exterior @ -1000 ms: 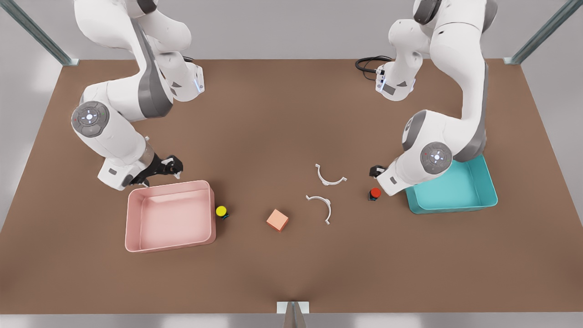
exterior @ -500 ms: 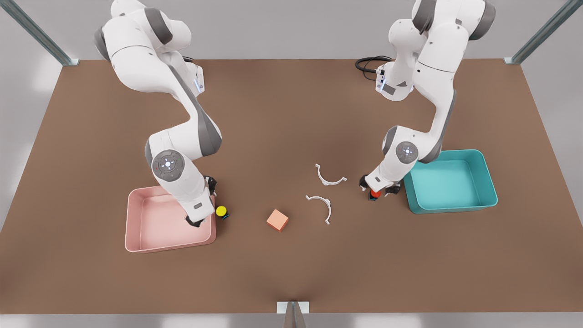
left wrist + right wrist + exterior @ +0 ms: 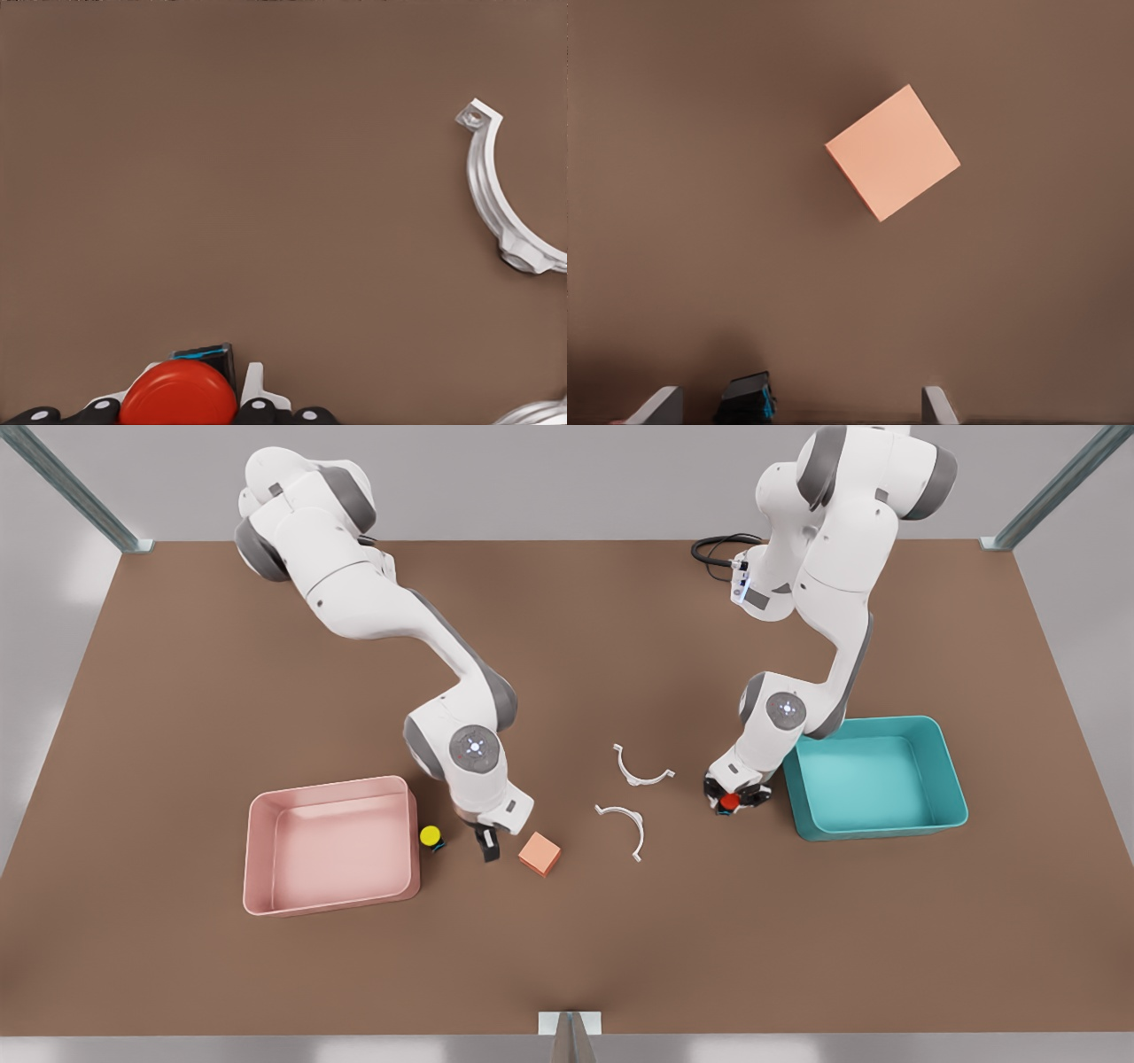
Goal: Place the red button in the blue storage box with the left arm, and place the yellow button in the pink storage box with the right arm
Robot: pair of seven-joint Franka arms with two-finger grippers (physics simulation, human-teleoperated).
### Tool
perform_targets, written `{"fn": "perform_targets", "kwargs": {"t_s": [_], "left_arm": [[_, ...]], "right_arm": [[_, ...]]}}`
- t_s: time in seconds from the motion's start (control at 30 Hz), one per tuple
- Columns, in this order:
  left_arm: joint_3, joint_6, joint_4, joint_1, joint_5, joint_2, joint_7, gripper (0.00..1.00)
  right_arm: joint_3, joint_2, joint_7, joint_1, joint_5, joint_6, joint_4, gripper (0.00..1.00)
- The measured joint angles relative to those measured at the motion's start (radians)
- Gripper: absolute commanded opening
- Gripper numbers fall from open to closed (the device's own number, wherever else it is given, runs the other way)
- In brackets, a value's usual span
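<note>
Now grasp step: left gripper (image 3: 732,801) at frame right closed round small red-capped button (image 3: 729,802); right gripper (image 3: 486,847) open beside yellow-capped button (image 3: 430,835), needs shifting over it

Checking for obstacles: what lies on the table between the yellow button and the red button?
In the front view, between the yellow button and the red button lie the right gripper, a salmon-orange cube, and two white curved clips, on brown table.

Simulated lab bench: brown table (image 3: 567,957), metal frame posts (image 3: 62,487).
</note>
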Motion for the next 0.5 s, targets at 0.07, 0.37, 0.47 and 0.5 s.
{"fn": "perform_targets", "kwargs": {"t_s": [0.07,0.37,0.47,0.5], "left_arm": [[0.000,0.009,0.000,0.000,0.000,-0.001,0.000,0.49],[0.006,-0.150,-0.012,0.076,-0.001,-0.289,0.014,0.48],[0.007,-0.257,-0.011,0.206,-0.001,-0.348,0.056,0.48],[0.007,-0.284,-0.011,0.257,-0.002,-0.352,0.077,0.48]], "right_arm": [[-0.017,0.004,0.009,0.004,-0.018,-0.012,-0.026,1.00],[-0.083,0.072,0.104,-0.007,0.063,-0.036,-0.013,1.00],[-0.104,0.083,0.127,-0.011,0.068,-0.035,-0.024,1.00],[-0.109,0.083,0.133,-0.011,0.068,-0.034,-0.032,1.00]]}}
